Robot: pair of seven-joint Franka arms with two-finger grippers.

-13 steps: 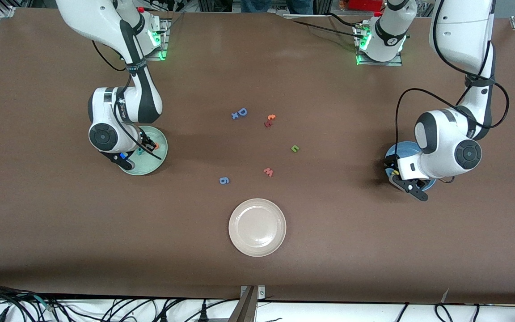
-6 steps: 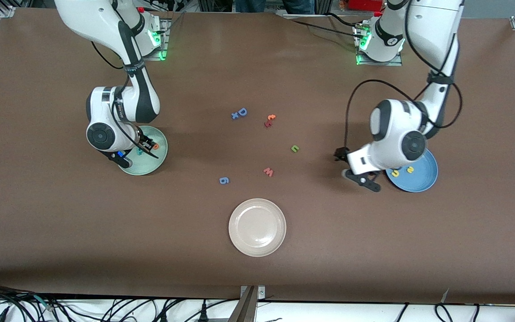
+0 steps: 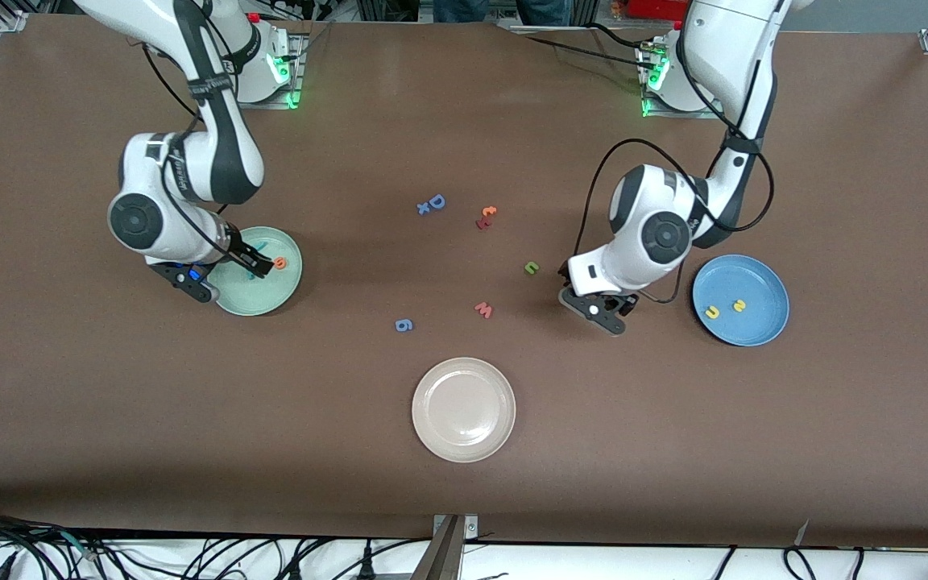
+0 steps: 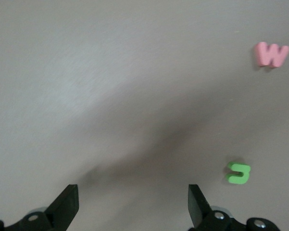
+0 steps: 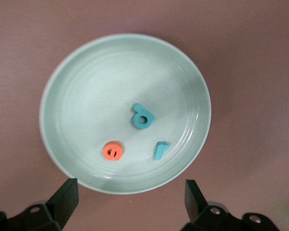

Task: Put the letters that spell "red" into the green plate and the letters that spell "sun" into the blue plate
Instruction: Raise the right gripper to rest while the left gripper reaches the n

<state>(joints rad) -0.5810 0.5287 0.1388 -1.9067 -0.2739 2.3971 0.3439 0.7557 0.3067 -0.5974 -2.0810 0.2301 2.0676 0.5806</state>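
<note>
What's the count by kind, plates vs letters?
Plates: 3 (green, blue, white)
Letters: 12 (3 in green, 2 in blue, 7 loose)
Total: 15

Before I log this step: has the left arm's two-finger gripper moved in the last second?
Yes. The left gripper has left the round medium-blue plate and travelled toward the small green foam letter, open over bare table.
</note>
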